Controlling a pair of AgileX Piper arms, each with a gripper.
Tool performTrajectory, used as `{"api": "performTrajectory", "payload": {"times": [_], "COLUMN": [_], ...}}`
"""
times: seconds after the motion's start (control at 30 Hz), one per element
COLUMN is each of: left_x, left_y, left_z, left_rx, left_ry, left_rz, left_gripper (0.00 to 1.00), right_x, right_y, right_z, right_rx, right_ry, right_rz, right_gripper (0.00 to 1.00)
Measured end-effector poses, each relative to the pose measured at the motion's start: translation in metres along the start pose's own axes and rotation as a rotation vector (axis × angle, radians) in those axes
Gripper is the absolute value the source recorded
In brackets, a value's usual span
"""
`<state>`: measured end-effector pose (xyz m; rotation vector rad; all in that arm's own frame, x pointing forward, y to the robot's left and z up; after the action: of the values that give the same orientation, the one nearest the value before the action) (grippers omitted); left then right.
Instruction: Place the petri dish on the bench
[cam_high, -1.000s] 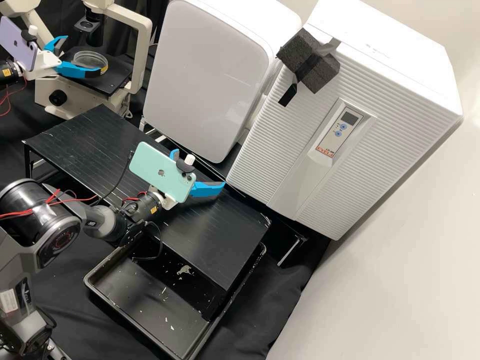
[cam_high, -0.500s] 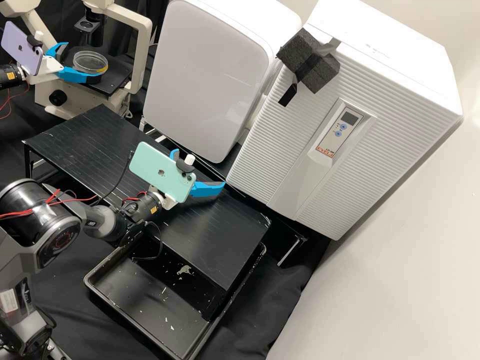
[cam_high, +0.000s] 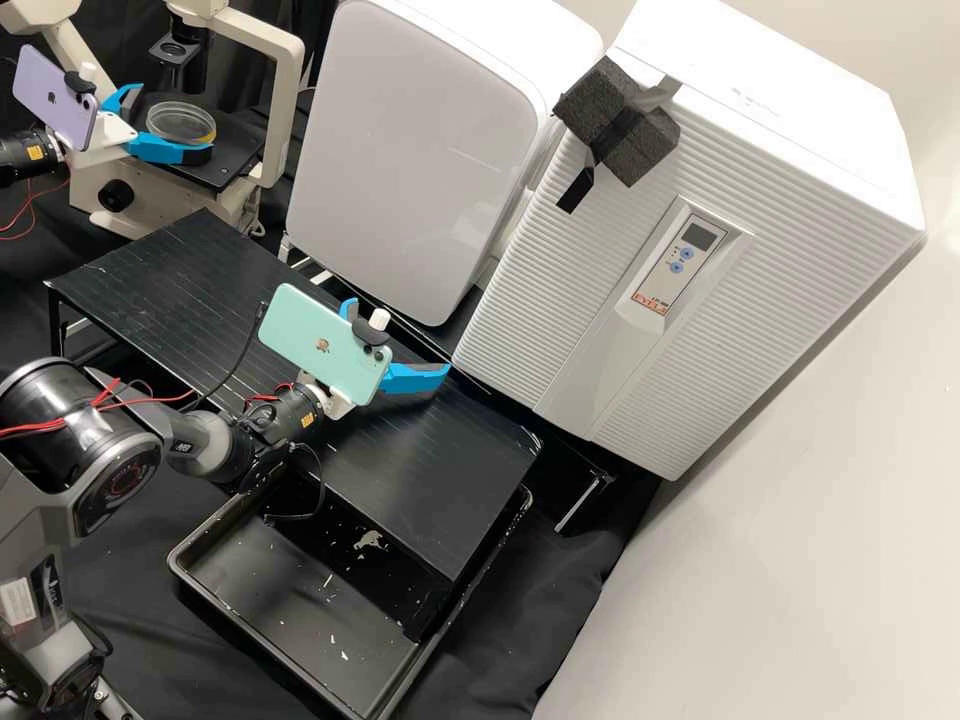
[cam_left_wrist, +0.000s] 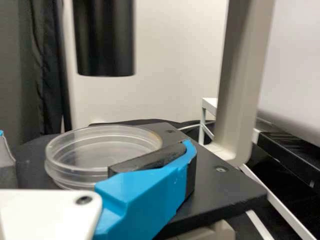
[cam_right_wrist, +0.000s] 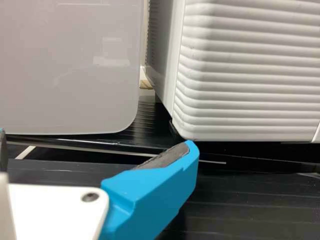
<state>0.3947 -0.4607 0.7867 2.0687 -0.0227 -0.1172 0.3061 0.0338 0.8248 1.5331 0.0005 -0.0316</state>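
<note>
Holding its fingers apart by the petri dish (cam_left_wrist: 82, 146), the left claw (cam_high: 173, 122) bears a phone (cam_high: 54, 98), high view.

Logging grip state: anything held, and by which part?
Nothing held. The petri dish sits on the microscope stage, between the spread fingers of the left gripper; right gripper open, empty.

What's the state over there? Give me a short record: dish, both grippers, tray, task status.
dish: on the microscope's black stage, beneath the dark tube
dish_location_point: dish
left_gripper: left gripper, open, fingers to either side of the dish
right_gripper: right gripper, open, above the black bench
tray: tray, partly under the bench, pale flecks inside
task_status: dish not yet on the bench
</note>
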Motion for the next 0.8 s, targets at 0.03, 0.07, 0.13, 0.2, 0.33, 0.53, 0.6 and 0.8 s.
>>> {"api": "performTrajectory", "payload": {"times": [0.03,0.07,0.13,0.2,0.33,0.53,0.6,0.8], "left_x": [0.0001,0.0001,0.0001,0.0001,0.0001,0.0008,0.0008,0.0008], "left_y": [0.0,0.0002,0.0002,0.0002,0.0002,-0.0015,-0.0012,-0.0012], "left_z": [0.0,0.0002,0.0002,0.0002,0.0002,-0.0002,-0.0001,-0.0001], "left_rx": [0.0,0.001,0.001,0.001,0.001,0.001,0.001,0.001], "left_ry": [-0.002,-0.004,-0.004,-0.004,-0.004,-0.008,-0.01,-0.01], "left_rz": [0.005,0.007,0.007,0.007,0.007,0.021,0.025,0.025], "left_gripper": [0.0,0.0,0.0,0.0,0.0,0.0,0.0,0.0], "right_x": [0.0,0.0,0.0,0.0,0.0,0.0,0.0,0.0], "right_y": [0.0,0.0,0.0,0.0,0.0,0.0,0.0,0.0], "right_z": [0.0,0.0,0.0,0.0,0.0,0.0,0.0,0.0], "right_rx": [0.0,0.0,0.0,0.0,0.0,0.0,0.0,0.0], "right_ry": [0.0,0.0,0.0,0.0,0.0,0.0,0.0,0.0], "right_rz": [0.0,0.0,0.0,0.0,0.0,0.0,0.0,0.0], "right_gripper": [1.0,1.0,1.0,1.0,1.0,1.0,1.0,1.0]}}
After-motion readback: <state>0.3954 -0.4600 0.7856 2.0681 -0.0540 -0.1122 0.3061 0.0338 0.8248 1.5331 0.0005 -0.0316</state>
